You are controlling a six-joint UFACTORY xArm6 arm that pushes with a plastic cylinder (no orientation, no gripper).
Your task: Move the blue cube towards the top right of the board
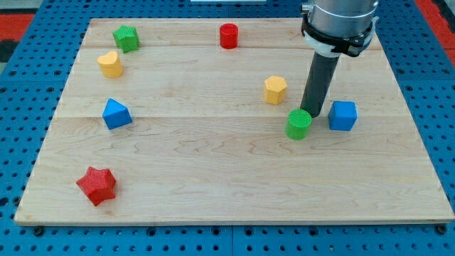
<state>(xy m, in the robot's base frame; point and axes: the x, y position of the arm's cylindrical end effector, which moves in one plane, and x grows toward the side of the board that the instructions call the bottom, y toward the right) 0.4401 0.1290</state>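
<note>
In the camera view, the arm comes down from the view's top right, its rod upright. My tip (313,116) rests on the surface (213,163) between the green cylinder (299,124) and the blue cube (343,115), just left of the cube. This end effector has no jaws.

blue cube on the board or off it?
On. The blue cube sits flat on the wooden board near its right edge, just right of my tip.
</note>
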